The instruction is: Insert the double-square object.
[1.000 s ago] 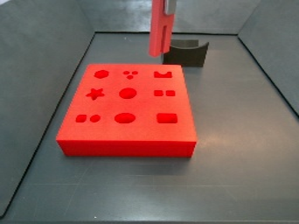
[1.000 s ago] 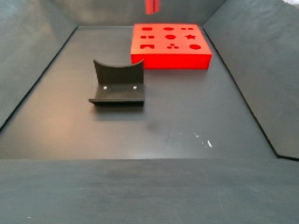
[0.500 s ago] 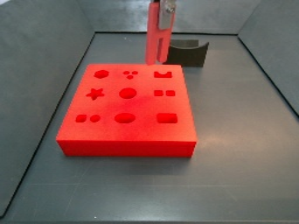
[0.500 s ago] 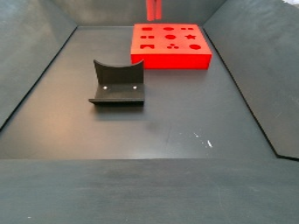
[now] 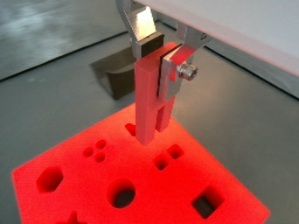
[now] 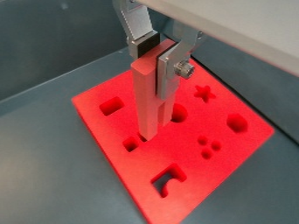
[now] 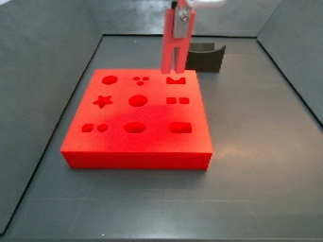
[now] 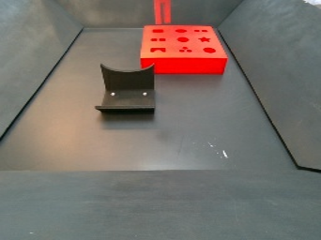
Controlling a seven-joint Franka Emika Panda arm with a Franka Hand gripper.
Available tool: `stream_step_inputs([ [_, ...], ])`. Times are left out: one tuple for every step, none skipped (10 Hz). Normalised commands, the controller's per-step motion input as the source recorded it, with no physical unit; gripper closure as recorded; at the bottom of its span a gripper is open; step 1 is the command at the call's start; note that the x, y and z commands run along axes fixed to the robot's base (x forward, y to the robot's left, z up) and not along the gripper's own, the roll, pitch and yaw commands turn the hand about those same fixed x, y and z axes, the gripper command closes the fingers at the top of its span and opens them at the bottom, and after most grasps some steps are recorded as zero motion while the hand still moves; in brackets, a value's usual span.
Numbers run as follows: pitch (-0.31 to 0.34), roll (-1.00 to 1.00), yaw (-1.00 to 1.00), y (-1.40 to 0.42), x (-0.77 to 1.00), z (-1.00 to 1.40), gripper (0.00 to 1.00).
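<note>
One tool (image 5: pixel 160 63) shows in both wrist views, its flat silver fingers (image 6: pixel 177 63) clamped on the upper end of the double-square object (image 6: pixel 147 96), which hangs upright with its lower tip just above the red block (image 6: pixel 239 149); whether the tip touches the block cannot be told. Compared with half a second ago, the peg (image 7: pixel 176 45) in a side view has shifted a little to the right along the block's far edge and sits at much the same height, its tip near the holes in the back row. The arm comes down from above, and only the peg's lower part (image 8: pixel 160 11) shows at the upper border of a side view. One red block (image 7: pixel 139 121) lies flat on the worktop (image 7: pixel 252 189), carrying thirteen shaped holes in three rows as seen in a side view, among them a star, circles and squares. One dark grey curved stand (image 8: pixel 126 91) stands apart from the block (image 8: pixel 183 50), unmoved, and appears behind the block in a side view (image 7: pixel 205 58).
</note>
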Motion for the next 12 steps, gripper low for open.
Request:
stream_step_inputs([
  [0.0,0.0,-0.75,-0.01,0.35,-0.2,1.0],
  [0.0,-0.05,-0.73,0.0,0.39,-0.18,1.0],
  [0.0,-0.08,-0.67,0.0,0.44,-0.15,1.0],
  [-0.124,-0.3,-0.52,0.08,0.36,-0.22,1.0],
  [-0.217,-0.3,-0.29,0.0,0.17,-0.12,1.0],
  [-0.13,-0.21,-0.09,-0.04,0.0,0.0,1.0],
  [-0.103,-0.19,0.01,-0.14,-0.03,0.0,1.0],
  [-0.147,-0.23,0.13,-0.14,-0.25,-0.11,1.0],
  [-0.123,-0.18,0.21,-0.12,-0.19,-0.21,1.0],
  [-0.127,-0.19,0.21,0.0,-0.11,-0.36,1.0],
  [-0.151,-0.2,0.19,0.0,-0.09,-0.39,1.0],
  [-0.141,-0.13,0.13,0.0,-0.15,-0.34,1.0],
])
